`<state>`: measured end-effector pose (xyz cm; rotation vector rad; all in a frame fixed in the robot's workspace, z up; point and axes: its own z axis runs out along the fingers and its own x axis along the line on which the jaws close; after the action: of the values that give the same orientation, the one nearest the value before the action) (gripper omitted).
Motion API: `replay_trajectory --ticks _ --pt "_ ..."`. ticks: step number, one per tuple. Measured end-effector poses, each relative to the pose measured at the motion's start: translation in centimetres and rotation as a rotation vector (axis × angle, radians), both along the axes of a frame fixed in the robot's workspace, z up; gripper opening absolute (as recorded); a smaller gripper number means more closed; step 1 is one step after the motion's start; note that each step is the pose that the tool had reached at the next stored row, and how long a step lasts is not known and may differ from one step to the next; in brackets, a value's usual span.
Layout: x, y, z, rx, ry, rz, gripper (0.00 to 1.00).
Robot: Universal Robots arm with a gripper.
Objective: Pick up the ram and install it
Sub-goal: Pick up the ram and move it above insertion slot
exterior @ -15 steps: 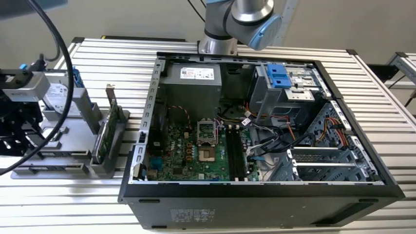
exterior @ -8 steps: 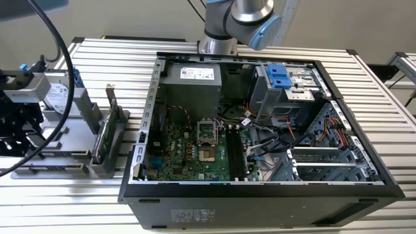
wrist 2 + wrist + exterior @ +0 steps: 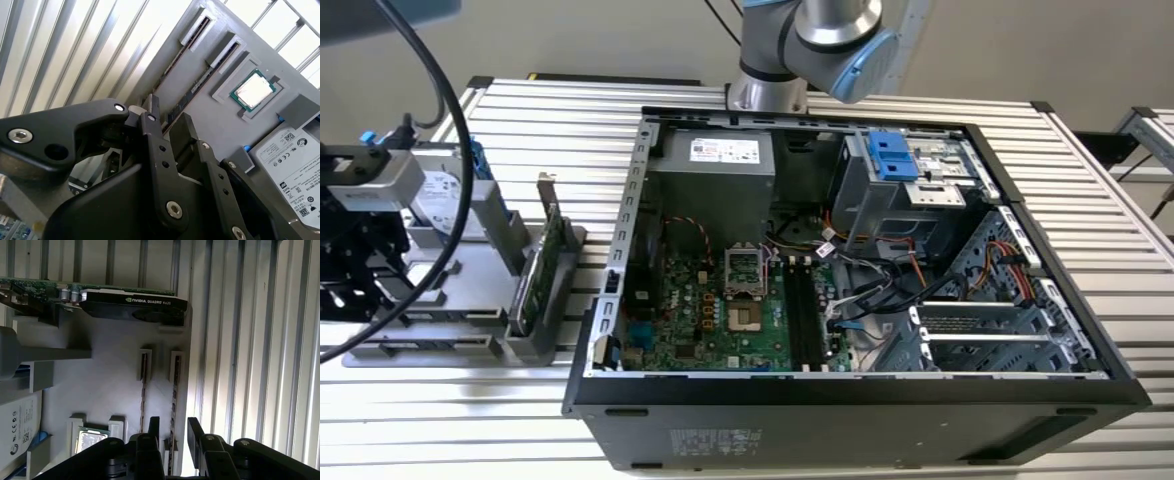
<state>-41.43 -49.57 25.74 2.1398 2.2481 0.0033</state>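
Two black fingers of the gripper stand parted to a moderate width. They are still above the ram, not yet down around the stick. In the first wrist view a gap shows between each finger and the board, so the jaws are not clamped on it.

The ram stands on its long edge in a narrow slot of the grey holder. One end is seated in a raised end block of that holder. A second memory stick stands in the parallel slot just beside it, outside the fingers. In the second wrist view both sticks run side by side away from the fingertips.

Further out on the same holder, a processor chip lies flat in a square recess. A hard drive with a white label sits beyond the chip. A green graphics card with a black fan shroud stands on edge at the far end of the holder.

In the exterior view the holder rests on the slatted aluminium table, to the exterior view's left of the open computer case. The motherboard lies flat inside the case, with long black memory slots beside the processor socket.
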Motion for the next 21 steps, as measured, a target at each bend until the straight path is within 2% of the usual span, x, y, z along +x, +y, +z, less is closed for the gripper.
replay_trajectory --ticks 7,21 --pt "0.0 0.0 -0.32 -0.0105 0.0002 0.0 1.0" --pt "0.0 0.0 -0.71 -0.011 0.0002 0.0 1.0"
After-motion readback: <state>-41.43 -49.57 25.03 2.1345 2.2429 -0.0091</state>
